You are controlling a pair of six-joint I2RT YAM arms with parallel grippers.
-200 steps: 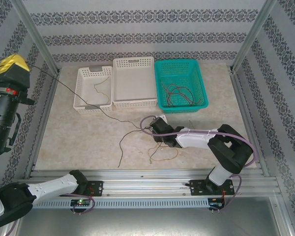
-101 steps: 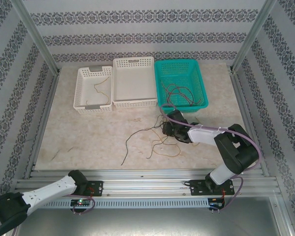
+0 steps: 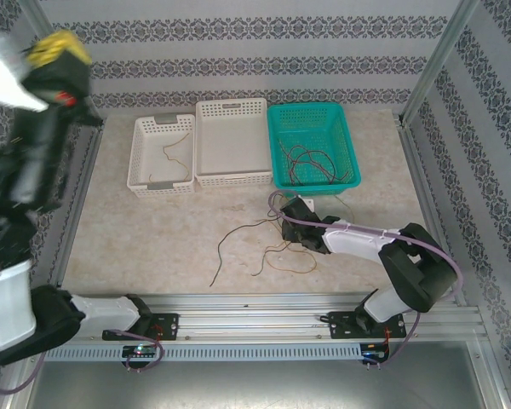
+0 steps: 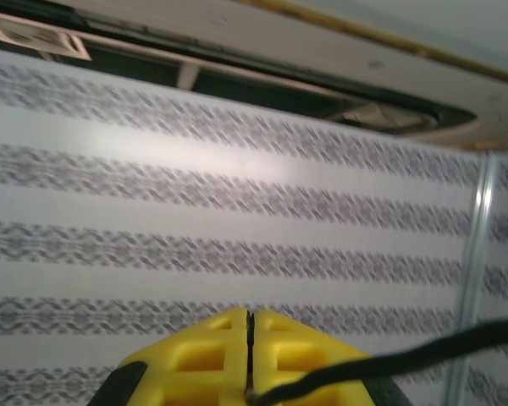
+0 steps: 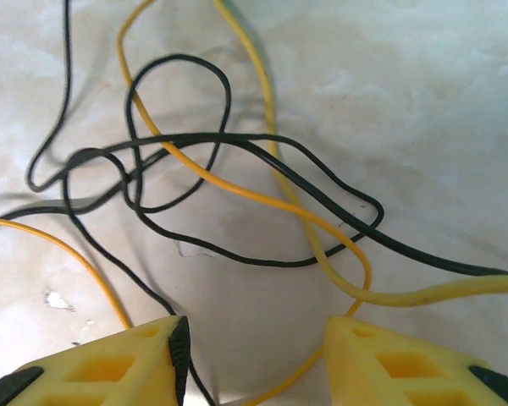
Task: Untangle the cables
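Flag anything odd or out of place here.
The left end effector hangs high above the table, facing the wall, shut on a dark cable. A black-and-yellow tangle lies on the table under the open right end effector.

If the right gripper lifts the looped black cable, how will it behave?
Likely floppy: the black cable lies in loose loops on the table. Probably light, being so thin. It crosses the orange-yellow cable repeatedly, so lifting may drag that along.

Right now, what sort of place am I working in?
Probably a purpose-built robot test booth, not a home: wallpapered panels on aluminium posts, a marble-look table with rails along its near edge, and three plastic baskets beside loose cables.
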